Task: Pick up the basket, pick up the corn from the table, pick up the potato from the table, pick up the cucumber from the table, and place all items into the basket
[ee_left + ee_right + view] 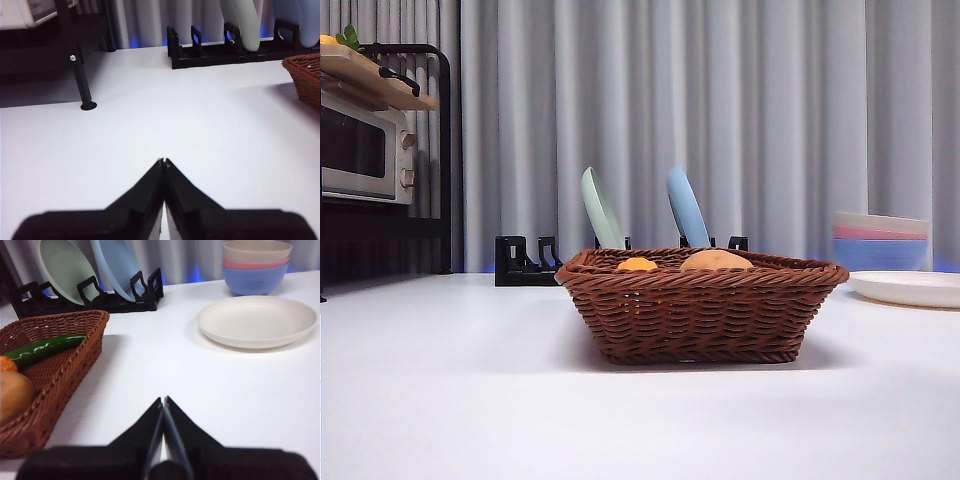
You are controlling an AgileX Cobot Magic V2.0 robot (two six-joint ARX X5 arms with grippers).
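Cucumber [44,349], potato [14,395] and corn [637,264] are contained in the basket [700,315]; left pincer [163,161] and right pincer [163,400] are clenched empty above the worktop [440,400], apparently finished.

My table [440,400] is a plain white matte top. The basket [700,310] stands directly on it, about in the middle. Toward the far edge I see a black plate rack [525,262] standing on the surface behind the basket. Toward the right edge a cream plate [257,320] lies flat on the table, and just behind it a stack of bowls [256,265] stands, blue at the bottom. Near the far left corner a black shelf leg [82,80] rests on the table with its round foot.
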